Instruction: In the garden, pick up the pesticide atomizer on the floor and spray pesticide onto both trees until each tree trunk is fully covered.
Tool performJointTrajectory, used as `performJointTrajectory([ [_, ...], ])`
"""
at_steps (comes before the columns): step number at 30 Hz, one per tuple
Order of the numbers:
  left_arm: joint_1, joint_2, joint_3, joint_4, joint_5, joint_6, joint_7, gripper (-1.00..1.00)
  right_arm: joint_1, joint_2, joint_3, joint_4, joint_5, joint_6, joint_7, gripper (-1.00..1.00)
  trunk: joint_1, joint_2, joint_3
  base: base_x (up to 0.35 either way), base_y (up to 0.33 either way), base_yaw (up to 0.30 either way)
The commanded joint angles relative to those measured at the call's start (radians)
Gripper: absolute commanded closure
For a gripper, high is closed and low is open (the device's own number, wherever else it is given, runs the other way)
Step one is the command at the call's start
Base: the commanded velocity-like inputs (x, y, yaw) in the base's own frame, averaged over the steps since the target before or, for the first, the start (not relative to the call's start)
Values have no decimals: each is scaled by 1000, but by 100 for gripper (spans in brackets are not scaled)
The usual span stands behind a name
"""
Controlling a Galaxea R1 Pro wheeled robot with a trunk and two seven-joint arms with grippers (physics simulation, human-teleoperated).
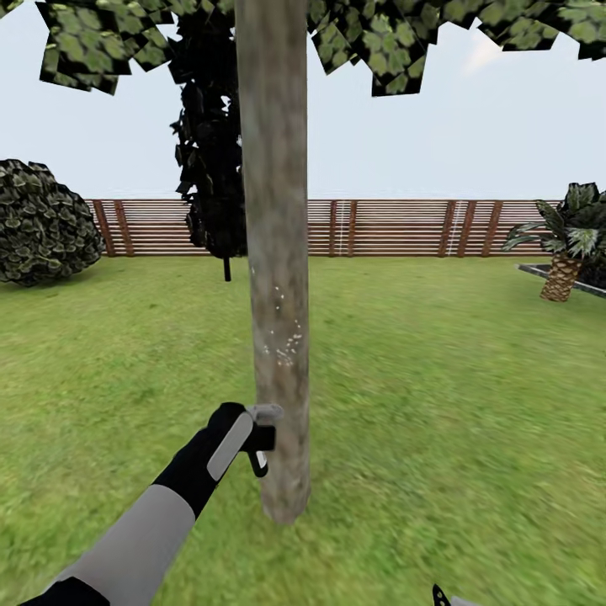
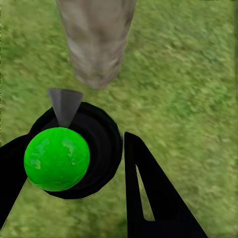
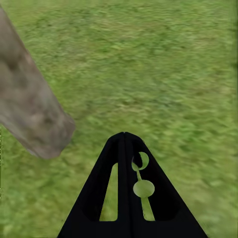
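A thick, straight, mottled grey-brown tree trunk (image 1: pixel 274 252) stands upright in the middle of the head view, rising from a green grass lawn (image 1: pixel 438 404) into a canopy of blocky mid-green leaves (image 1: pixel 379 42) along the top edge. A scatter of tiny white pesticide specks (image 1: pixel 284 345) dots the bark around mid-height, with a few more just above.

The left arm, with a pale grey forearm and a black wrist, reaches up from the lower left. Its left gripper (image 1: pixel 248 438) is clamped on the small black pistol-shaped pesticide atomizer (image 1: pixel 259 438), whose short grey nozzle sits just beside the trunk near its base, possibly touching; the view is too blurred to tell. In the left wrist view, the atomizer (image 2: pixel 82 148) appears as a round black body with a glossy bright green ball on it and a grey cone pointing at the trunk's foot (image 2: pixel 96 44), held between the black fingers (image 2: pixel 148 198).

In the right wrist view, the right gripper (image 3: pixel 125 136) has its two black fingers pressed together, holding nothing, over grass, with the trunk's base (image 3: pixel 29 109) nearby.

Behind the tree run a brown fence of horizontal wooden slats (image 1: pixel 387 227), a dark, near-black thin-stemmed tree (image 1: pixel 210 168), a rounded dark green bush (image 1: pixel 42 223) on the left and a short palm with a scaly trunk (image 1: pixel 566 244) on the right.
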Motion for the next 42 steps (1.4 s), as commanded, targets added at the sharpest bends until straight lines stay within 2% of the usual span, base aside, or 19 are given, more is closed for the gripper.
performJointTrajectory([
  [1,0,1,-2,-1,11,0,9,100,0,1,-2,0,-5,-3,4,100,1,-1,0,230,249,-54],
  [11,12,2,-3,1,11,-29,-22,100,0,1,-3,0,-6,-2,3,100,1,-1,0,115,298,-170],
  [32,17,2,-3,19,9,-52,-32,100,0,1,-3,0,-6,-2,3,100,1,-1,0,-110,316,-190],
  [42,17,2,-3,24,8,-61,-67,100,0,1,-3,0,-6,-2,3,100,1,-1,0,-5,333,-259],
])
